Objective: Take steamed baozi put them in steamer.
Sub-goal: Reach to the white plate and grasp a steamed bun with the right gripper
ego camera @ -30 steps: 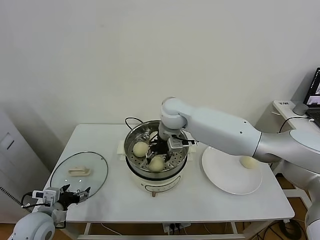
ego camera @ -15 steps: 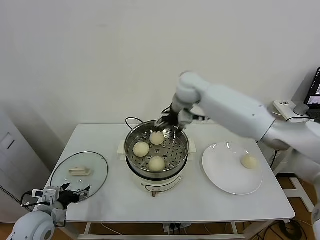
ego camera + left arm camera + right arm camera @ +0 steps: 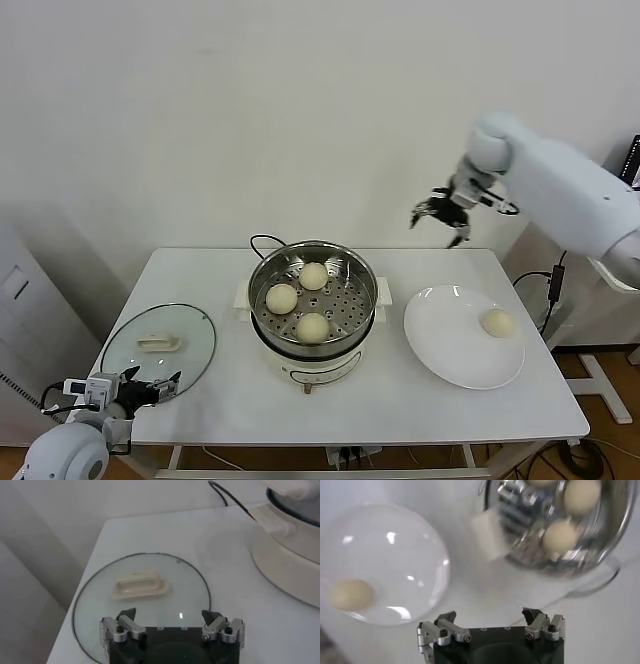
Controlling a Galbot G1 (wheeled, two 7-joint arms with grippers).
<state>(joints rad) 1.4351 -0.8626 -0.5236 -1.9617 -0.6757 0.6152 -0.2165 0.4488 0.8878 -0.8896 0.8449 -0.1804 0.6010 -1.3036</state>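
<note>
head view:
steamer: round shiny steel pot with a perforated tray on a white base, mid-table, black cord trailing off its far side
buns in steamer: three small round cream-white buns on the tray, one far, one left, one near, all apart from each other
fourth bun: same kind, on the flat round white plate right of the steamer, toward the plate's right side
right gripper: raised high over the table's far right edge, fingers spread, nothing held
lid: round glass lid with a cream handle, flat on the white table at its left end
left gripper: parked low at the near left corner, beside the lid's near edge

left wrist view:
left gripper: fingers wide apart and empty, hanging over the lid's near rim
steamer base: visible off to the side

right wrist view:
right gripper: fingers apart, empty (looks straight down)
below: plate with the lone bun, steamer next to it with buns inside
</note>
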